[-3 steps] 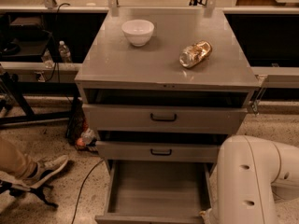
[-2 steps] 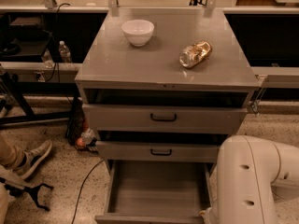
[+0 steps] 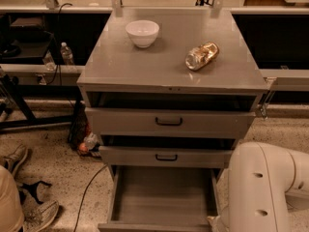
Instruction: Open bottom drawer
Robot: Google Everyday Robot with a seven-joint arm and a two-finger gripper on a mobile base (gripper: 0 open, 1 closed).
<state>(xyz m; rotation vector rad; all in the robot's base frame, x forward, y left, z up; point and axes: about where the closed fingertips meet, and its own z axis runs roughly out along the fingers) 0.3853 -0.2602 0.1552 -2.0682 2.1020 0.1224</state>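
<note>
The grey metal cabinet (image 3: 169, 66) stands in the middle of the view with three drawers. The bottom drawer (image 3: 161, 199) is pulled far out toward me and its plain grey inside shows, with nothing in it; its front runs along the lower edge of the view and its handle is hidden. The middle drawer (image 3: 166, 156) and top drawer (image 3: 169, 122), each with a black loop handle, stick out slightly. My white arm (image 3: 263, 187) fills the lower right corner beside the open drawer. The gripper itself is out of view.
A white bowl (image 3: 142, 33) and a crumpled shiny wrapper or bottle (image 3: 202, 55) lie on the cabinet top. A person's shoes (image 3: 17, 158) and leg (image 3: 9, 202) are at the lower left. Cables (image 3: 87, 192), a water bottle (image 3: 66, 53) and a dark stand (image 3: 19, 100) are at the left.
The person's foot at the lower left has shifted and pulled back. The drawers have not visibly moved, and my arm has shifted slightly to the right.
</note>
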